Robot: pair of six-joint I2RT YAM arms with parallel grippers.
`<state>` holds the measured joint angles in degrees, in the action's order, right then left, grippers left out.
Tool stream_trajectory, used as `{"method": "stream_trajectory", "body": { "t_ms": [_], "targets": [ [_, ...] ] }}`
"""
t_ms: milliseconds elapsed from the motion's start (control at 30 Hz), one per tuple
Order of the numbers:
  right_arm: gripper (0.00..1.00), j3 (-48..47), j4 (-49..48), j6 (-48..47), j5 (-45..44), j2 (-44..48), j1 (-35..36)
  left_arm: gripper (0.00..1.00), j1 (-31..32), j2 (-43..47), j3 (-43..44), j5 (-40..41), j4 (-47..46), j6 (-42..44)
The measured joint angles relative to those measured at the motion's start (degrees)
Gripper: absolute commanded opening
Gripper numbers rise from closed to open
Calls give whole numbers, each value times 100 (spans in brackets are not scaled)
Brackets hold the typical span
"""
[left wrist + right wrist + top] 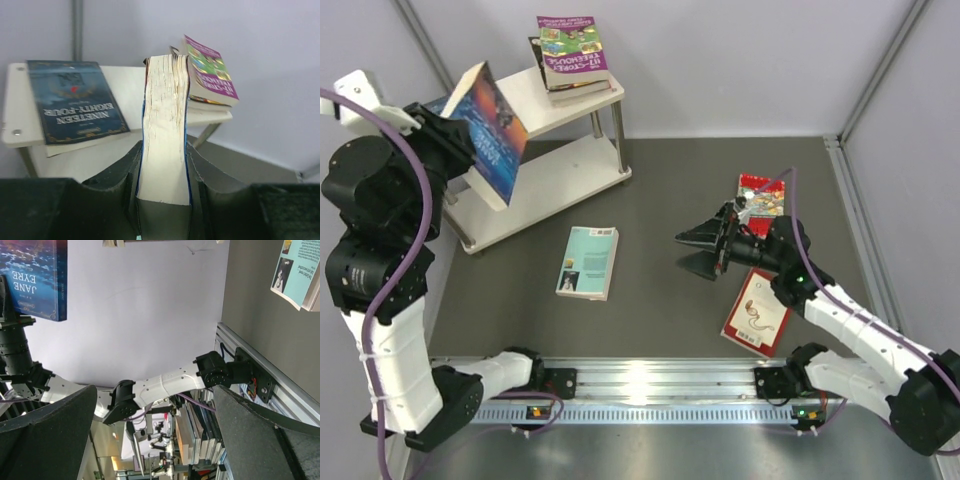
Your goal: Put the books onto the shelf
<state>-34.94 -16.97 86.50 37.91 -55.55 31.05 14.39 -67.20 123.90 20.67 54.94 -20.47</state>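
Note:
My left gripper (468,140) is shut on a blue sunset-covered book (496,118), held up on edge just in front of the shelf (550,175). In the left wrist view the book's page edge (165,120) stands clamped between the fingers (120,175). On the shelf's top board (131,85) lie a dark blue book (75,100) and a stack topped by a purple-green book (572,45). A pale teal book (588,262), a red book (760,192) and a maroon book with a white panel (757,312) lie on the table. My right gripper (682,250) hovers open and empty mid-table.
The shelf's lower board (535,195) is bare where it shows. Grey walls enclose the table at the back and right. An aluminium rail (650,380) runs along the near edge between the arm bases. The right wrist view looks sideways at the left arm (165,385).

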Motion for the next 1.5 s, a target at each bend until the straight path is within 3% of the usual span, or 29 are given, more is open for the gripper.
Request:
{"method": "stream_trajectory", "body": {
  "t_ms": [267, 500, 633, 800, 900, 1200, 1500],
  "targets": [
    [99, 79, 214, -50, -63, 223, 72, 0, -2, 42, -363, 1652, -632, 509],
    [99, 92, 407, -105, -85, 341, 116, 0, -13, -704, -315, 2037, -1283, 857],
    [99, 238, 474, -136, -105, 612, 120, 0, -433, -1121, -326, 1655, -1556, 848],
    [99, 356, 621, -155, -122, 822, 120, 0, -2420, -1139, -907, 319, -1565, -66],
    [99, 356, 647, -197, -120, 828, 122, 0, -3115, -1036, -1360, 68, -1683, -542],
    [99, 341, 752, -393, -4, 452, 122, 0, -3595, -212, -2562, -273, -2028, -1596],
    [98, 249, 785, -566, 214, 55, 122, 0, -4238, 444, -4179, -398, -2437, -3250]
  ]
}}
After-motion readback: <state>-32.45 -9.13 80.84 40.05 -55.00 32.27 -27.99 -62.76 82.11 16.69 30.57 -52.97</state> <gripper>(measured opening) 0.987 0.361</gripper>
